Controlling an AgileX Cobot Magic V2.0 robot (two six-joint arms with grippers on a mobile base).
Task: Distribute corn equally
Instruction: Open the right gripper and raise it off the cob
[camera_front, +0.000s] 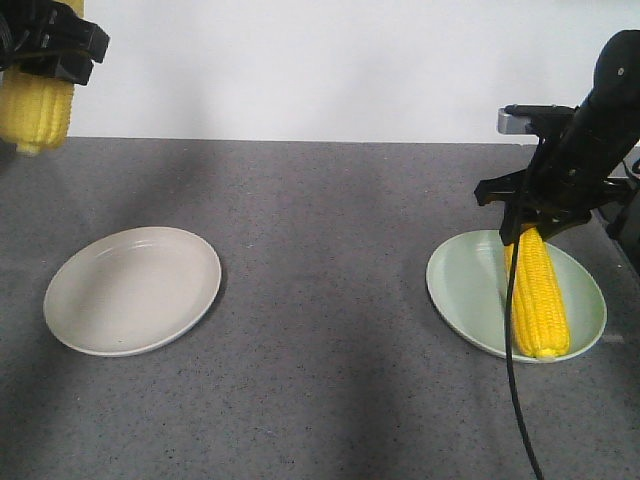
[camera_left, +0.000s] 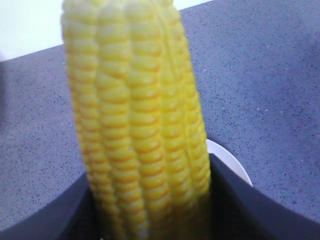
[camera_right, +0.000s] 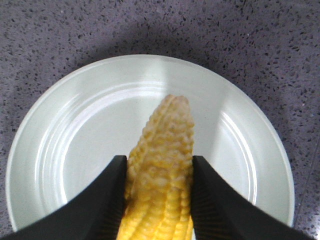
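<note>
Green plate at the right, one corn cob lying in it.
My right hand clamps that cob; left hand grips another cob aloft; beige plate bare.

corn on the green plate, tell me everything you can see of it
The corn cob is bright yellow, husked, with neat kernel rows, paler at its tapered tip. It lies on the pale green plate along its right side, far end raised. The right claw has its dark fingers against both sides of the cob.
</note>
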